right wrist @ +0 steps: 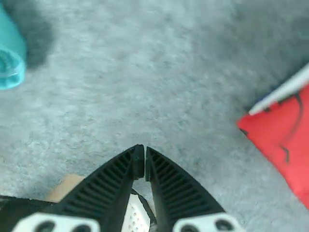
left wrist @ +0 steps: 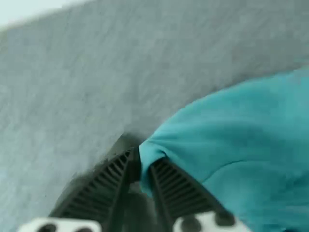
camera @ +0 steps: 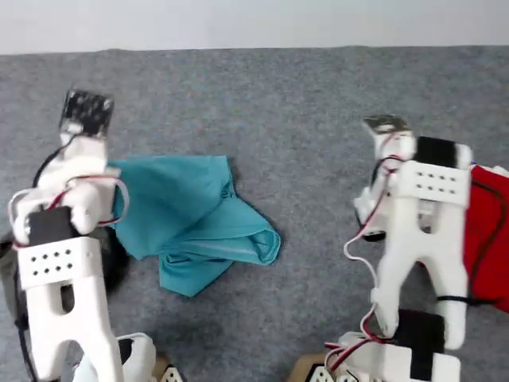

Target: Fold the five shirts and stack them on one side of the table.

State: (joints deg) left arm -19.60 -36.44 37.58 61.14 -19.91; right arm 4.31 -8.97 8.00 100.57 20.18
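Little looks done: the left gripper [left wrist: 140,162] pinches an edge of the messy teal shirt [camera: 191,215] on the table [camera: 318,119], the right gripper [right wrist: 144,157] is pressed together on nothing, and 1 red shirt [camera: 487,231] lies nearby.

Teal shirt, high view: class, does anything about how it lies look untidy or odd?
Yes. The teal shirt lies bunched and rumpled on the table, its lower edge rolled over in uneven layers rather than flat folds. One corner is pinched in the left gripper.
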